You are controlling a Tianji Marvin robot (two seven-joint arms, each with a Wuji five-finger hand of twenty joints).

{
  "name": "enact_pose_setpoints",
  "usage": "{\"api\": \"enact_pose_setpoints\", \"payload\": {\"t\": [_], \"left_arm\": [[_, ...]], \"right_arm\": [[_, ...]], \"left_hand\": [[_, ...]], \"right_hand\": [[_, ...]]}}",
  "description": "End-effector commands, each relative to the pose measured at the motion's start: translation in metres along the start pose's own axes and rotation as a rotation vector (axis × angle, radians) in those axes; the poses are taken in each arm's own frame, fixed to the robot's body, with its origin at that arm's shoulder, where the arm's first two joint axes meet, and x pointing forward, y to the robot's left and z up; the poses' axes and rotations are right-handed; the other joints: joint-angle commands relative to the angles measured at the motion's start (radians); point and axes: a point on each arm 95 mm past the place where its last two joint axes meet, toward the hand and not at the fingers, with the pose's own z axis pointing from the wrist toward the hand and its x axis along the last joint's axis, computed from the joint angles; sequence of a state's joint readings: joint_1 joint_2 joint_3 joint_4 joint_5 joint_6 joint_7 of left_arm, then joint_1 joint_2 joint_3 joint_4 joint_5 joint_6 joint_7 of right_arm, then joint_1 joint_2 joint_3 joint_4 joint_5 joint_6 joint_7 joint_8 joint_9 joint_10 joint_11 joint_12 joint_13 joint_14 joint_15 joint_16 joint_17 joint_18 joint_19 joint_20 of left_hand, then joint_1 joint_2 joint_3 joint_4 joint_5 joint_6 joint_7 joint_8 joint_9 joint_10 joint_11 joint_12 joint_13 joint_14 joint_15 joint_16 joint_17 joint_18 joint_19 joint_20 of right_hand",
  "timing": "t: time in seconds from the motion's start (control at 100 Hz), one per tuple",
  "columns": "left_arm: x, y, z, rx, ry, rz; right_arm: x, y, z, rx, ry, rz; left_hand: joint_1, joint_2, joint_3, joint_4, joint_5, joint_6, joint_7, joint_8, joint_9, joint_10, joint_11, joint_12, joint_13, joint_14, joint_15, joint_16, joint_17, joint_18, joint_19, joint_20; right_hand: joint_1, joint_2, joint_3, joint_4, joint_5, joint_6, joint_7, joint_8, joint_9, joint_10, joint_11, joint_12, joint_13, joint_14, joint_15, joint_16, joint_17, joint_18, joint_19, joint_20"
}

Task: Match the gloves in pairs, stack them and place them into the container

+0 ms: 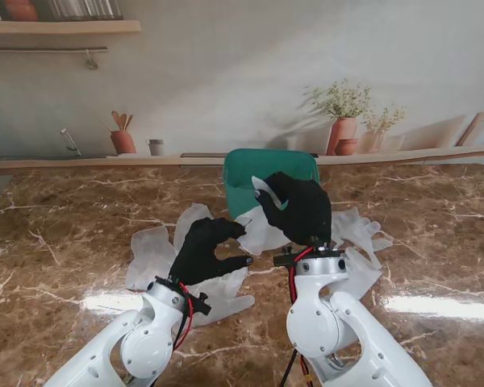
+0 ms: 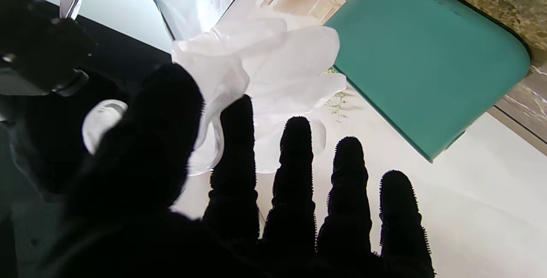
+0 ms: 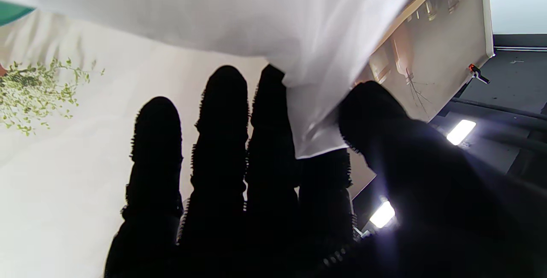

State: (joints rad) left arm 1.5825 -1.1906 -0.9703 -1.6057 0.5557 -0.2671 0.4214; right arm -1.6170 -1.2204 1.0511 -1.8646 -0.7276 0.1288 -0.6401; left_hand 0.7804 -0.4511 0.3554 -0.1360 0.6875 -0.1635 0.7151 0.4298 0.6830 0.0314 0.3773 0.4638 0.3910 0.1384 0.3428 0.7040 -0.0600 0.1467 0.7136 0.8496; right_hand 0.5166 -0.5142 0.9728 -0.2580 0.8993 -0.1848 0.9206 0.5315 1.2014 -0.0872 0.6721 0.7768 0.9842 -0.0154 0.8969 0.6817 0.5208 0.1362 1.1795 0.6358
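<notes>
A translucent white glove (image 1: pixel 262 230) hangs in the air between my two black hands, in front of the green container (image 1: pixel 269 179). My left hand (image 1: pixel 203 251) reaches for one end of it, thumb and forefinger (image 2: pixel 233 141) still open; the glove (image 2: pixel 260 72) spreads out beyond the fingers with the container (image 2: pixel 427 64) behind it. My right hand (image 1: pixel 300 205) is raised just in front of the container and grips the glove's other end, the sheet (image 3: pixel 307 34) caught between its thumb and fingers. Several more white gloves (image 1: pixel 153 254) lie flat on the marble table.
Loose gloves are spread on both sides: some to the left (image 1: pixel 189 222), one under my left wrist (image 1: pixel 226 300), others to the right (image 1: pixel 359 230). A wooden ledge (image 1: pixel 81 165) runs along the back of the brown marble table (image 1: pixel 56 266).
</notes>
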Motion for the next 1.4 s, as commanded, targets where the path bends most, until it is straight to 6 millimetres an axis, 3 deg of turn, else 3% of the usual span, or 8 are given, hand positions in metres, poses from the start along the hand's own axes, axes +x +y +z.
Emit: {"api": "enact_pose_setpoints", "payload": {"t": [0.0, 0.39, 0.49, 0.56, 0.68, 0.91, 1.11, 1.39], "left_arm": [[0.004, 0.005, 0.002, 0.013, -0.004, -0.031], [0.004, -0.017, 0.005, 0.001, 0.008, -0.015], [0.005, -0.027, 0.006, -0.038, 0.017, 0.013], [0.007, -0.034, 0.008, -0.07, 0.02, 0.029], [0.009, -0.043, 0.011, -0.116, 0.018, 0.048], [0.017, -0.05, 0.017, -0.181, 0.017, 0.06], [0.022, -0.049, 0.021, -0.204, 0.008, 0.055], [0.03, -0.052, 0.017, -0.258, 0.012, 0.069]], "right_arm": [[0.0, -0.006, -0.007, 0.033, -0.024, 0.018], [-0.037, -0.01, -0.035, 0.118, -0.194, 0.001], [-0.049, -0.008, -0.046, 0.185, -0.271, -0.022], [-0.058, -0.006, -0.053, 0.239, -0.297, -0.053], [-0.069, 0.001, -0.065, 0.289, -0.274, -0.096], [-0.074, 0.011, -0.087, 0.387, -0.08, -0.126], [-0.062, -0.014, -0.1, 0.439, 0.023, -0.2], [-0.046, -0.048, -0.097, 0.304, 0.061, -0.199]], "left_hand": [[0.098, 0.081, -0.07, 0.002, 0.049, -0.064, 0.08, 0.004, 0.038, -0.031, 0.028, 0.02, 0.046, 0.0, 0.038, 0.02, -0.016, -0.025, 0.033, 0.021], [0.064, 0.156, 0.169, -0.058, 0.08, -0.031, 0.201, 0.493, 0.319, -0.027, 0.087, 0.076, 0.233, 0.024, 0.167, 0.068, 0.027, 0.009, 0.187, 0.032], [0.053, 0.148, 0.181, -0.051, 0.086, -0.037, 0.195, 0.522, 0.358, -0.024, 0.088, 0.071, 0.276, 0.029, 0.186, 0.073, 0.052, 0.032, 0.216, 0.038], [0.05, 0.142, 0.188, -0.05, 0.092, -0.037, 0.194, 0.526, 0.369, -0.022, 0.091, 0.073, 0.288, 0.032, 0.191, 0.075, 0.057, 0.037, 0.222, 0.038], [0.032, 0.132, 0.216, -0.047, 0.098, -0.038, 0.185, 0.539, 0.377, -0.022, 0.098, 0.083, 0.299, 0.034, 0.198, 0.079, 0.061, 0.039, 0.236, 0.036], [0.022, 0.115, 0.243, -0.045, 0.112, -0.026, 0.182, 0.543, 0.398, -0.013, 0.107, 0.092, 0.317, 0.039, 0.206, 0.084, 0.069, 0.045, 0.247, 0.034], [-0.01, 0.091, 0.315, -0.055, 0.129, -0.001, 0.195, 0.517, 0.426, 0.005, 0.118, 0.099, 0.342, 0.052, 0.227, 0.093, 0.084, 0.056, 0.273, 0.034], [-0.016, 0.081, 0.334, -0.056, 0.137, 0.015, 0.207, 0.502, 0.438, 0.015, 0.127, 0.103, 0.354, 0.065, 0.24, 0.098, 0.085, 0.062, 0.28, 0.032]], "right_hand": [[0.026, -0.007, 0.029, -0.017, 0.004, -0.006, 0.019, -0.01, 0.023, 0.006, 0.015, -0.01, 0.029, -0.003, 0.019, 0.02, -0.002, 0.001, 0.034, 0.021], [0.015, -0.009, 0.03, -0.008, -0.003, -0.001, 0.003, -0.043, 0.007, 0.013, -0.006, -0.027, 0.007, 0.01, -0.007, 0.005, -0.019, 0.004, 0.021, 0.01], [-0.03, -0.026, 0.022, 0.008, -0.049, 0.047, -0.036, -0.131, -0.042, 0.031, -0.067, -0.068, -0.044, 0.027, -0.07, -0.02, -0.064, -0.002, -0.02, -0.014], [-0.159, -0.013, 0.076, 0.145, -0.125, 0.145, -0.485, 0.035, -0.244, 0.04, -0.165, -0.119, -0.191, 0.03, -0.212, -0.06, -0.171, -0.026, -0.13, -0.025], [-0.178, -0.052, -0.009, 0.154, -0.373, 0.223, -0.673, 0.004, -0.533, 0.053, -0.288, -0.202, -0.421, 0.026, -0.411, -0.147, -0.318, -0.058, -0.284, -0.028], [-0.177, -0.065, -0.382, 0.163, -0.58, 0.278, -0.798, -0.038, -0.818, 0.061, -0.43, -0.325, -0.673, -0.011, -0.584, -0.219, -0.481, -0.112, -0.542, 0.05], [-0.345, -0.108, -0.27, 0.172, -0.778, 0.358, -0.833, 0.05, -0.981, 0.087, -0.447, -0.308, -0.748, -0.015, -0.596, -0.219, -0.506, -0.131, -0.599, 0.098], [-0.222, -0.114, -0.329, 0.174, -0.732, 0.312, -0.751, 0.252, -0.938, 0.067, -0.279, -0.231, -0.675, -0.012, -0.47, -0.175, -0.439, -0.121, -0.53, 0.145]]}}
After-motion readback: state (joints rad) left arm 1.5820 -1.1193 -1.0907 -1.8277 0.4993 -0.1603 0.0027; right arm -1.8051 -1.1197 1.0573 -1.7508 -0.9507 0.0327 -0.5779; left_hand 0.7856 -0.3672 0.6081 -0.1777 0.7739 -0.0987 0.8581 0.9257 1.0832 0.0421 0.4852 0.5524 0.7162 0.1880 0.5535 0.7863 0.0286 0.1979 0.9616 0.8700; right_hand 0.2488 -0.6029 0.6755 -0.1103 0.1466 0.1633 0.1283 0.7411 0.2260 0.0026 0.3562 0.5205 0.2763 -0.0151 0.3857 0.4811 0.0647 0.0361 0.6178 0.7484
